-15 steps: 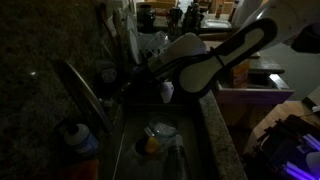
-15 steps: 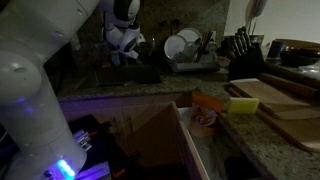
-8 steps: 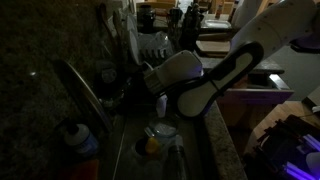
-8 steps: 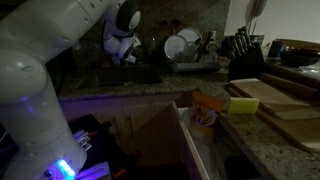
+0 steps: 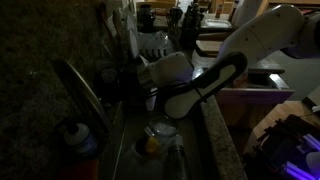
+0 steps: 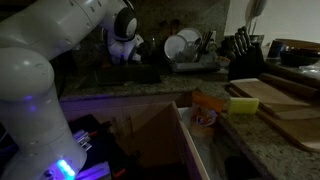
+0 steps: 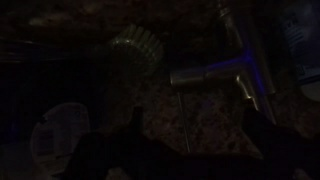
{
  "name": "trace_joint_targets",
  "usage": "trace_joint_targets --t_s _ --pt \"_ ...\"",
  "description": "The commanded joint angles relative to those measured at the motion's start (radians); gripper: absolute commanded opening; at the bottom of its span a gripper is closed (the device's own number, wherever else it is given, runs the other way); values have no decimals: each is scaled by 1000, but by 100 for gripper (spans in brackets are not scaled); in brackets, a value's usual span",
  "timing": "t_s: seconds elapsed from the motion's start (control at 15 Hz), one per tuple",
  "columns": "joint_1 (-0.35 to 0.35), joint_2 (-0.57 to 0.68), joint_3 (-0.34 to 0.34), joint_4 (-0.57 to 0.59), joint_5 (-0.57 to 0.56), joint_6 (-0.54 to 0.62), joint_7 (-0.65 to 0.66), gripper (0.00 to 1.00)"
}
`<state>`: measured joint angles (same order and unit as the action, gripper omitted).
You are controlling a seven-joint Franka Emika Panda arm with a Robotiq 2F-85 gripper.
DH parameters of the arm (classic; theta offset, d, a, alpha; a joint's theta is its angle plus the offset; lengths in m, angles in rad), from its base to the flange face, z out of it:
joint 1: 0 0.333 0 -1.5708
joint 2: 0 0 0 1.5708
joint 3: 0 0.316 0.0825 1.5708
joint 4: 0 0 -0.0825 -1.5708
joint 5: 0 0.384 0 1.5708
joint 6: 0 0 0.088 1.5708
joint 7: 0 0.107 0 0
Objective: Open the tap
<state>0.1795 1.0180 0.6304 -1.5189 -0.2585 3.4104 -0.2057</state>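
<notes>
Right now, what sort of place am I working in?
Most likely a kitchen: the tap arches over the sink, plates stand in a dish rack, and a knife block sits nearby.

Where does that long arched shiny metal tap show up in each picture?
In an exterior view: the long arched shiny grey metal tap slants across the left.
In an exterior view: cannot make it out near the white robot arm.
Wrist view: right side.
Shared landmark: that arm, in both exterior views.
</notes>
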Motion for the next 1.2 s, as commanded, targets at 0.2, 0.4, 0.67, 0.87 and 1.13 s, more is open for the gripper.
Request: trace_joint_targets --t_s 0.2,0.4,0.67,0.87,1.13 --pt "-52 45 76 -2 -36 -28 16 100" --pt "-49 108 99 79 -60 -40 -7 100" --pt "-33 159 114 168 -111 -53 -17 100" --pt "-25 194 132 225 -134 -69 -13 100" --pt "-18 228 128 271 -130 -92 -4 67"
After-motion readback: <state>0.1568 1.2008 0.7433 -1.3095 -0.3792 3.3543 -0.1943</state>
